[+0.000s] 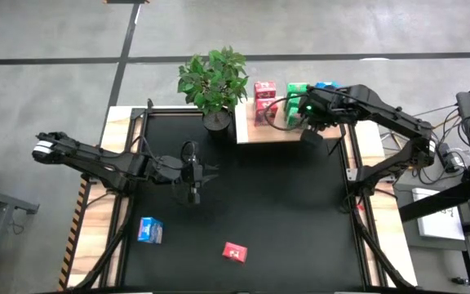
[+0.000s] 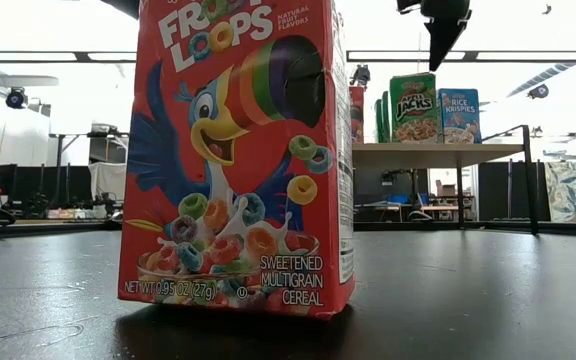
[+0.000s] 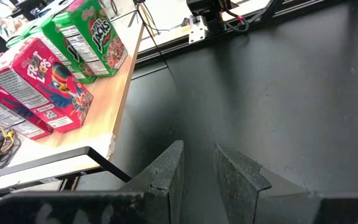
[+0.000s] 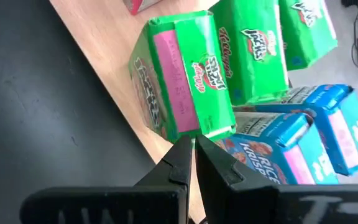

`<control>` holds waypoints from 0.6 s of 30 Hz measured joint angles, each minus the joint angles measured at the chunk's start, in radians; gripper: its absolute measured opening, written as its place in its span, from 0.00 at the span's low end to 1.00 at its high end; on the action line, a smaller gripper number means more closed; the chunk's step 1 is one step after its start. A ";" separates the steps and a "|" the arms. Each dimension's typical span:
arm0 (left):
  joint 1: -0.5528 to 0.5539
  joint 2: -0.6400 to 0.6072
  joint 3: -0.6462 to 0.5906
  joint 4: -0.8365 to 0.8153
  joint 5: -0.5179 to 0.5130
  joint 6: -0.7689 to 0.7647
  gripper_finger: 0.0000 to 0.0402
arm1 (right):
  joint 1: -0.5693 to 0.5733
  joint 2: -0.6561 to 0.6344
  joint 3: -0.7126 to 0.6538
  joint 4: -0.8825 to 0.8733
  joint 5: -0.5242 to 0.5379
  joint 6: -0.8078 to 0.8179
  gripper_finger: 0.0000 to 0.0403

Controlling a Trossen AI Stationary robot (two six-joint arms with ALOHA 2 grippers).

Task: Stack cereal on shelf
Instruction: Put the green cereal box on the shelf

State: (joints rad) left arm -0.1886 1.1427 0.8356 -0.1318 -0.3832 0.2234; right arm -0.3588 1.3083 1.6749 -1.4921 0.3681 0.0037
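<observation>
Right claw (image 1: 309, 135) hung pinched shut and empty over the shelf (image 1: 255, 131), already holding most boxes. Left claw (image 1: 192, 196), slightly open, held nothing; blue box (image 1: 149, 230) and red box (image 1: 235, 252) waited well off it on the worktop (image 1: 284, 212).

Even, bright overhead light falls on the matte black desk (image 1: 259, 196). In the low view the ceiling behind the tall red cardboard cereal box (image 2: 236, 150) is blown out white; the box casts a soft shadow at its base. The desk beside that box shows faint sheen. The wrist views look slightly soft.
</observation>
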 joint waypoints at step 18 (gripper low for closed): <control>0.000 0.000 0.000 0.000 0.000 0.000 0.18 | -0.007 -0.092 -0.120 0.148 -0.165 0.006 0.03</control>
State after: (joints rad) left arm -0.1886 1.1427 0.8356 -0.1318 -0.3832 0.2234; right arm -0.3662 1.2162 1.5552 -1.3441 0.2028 0.0101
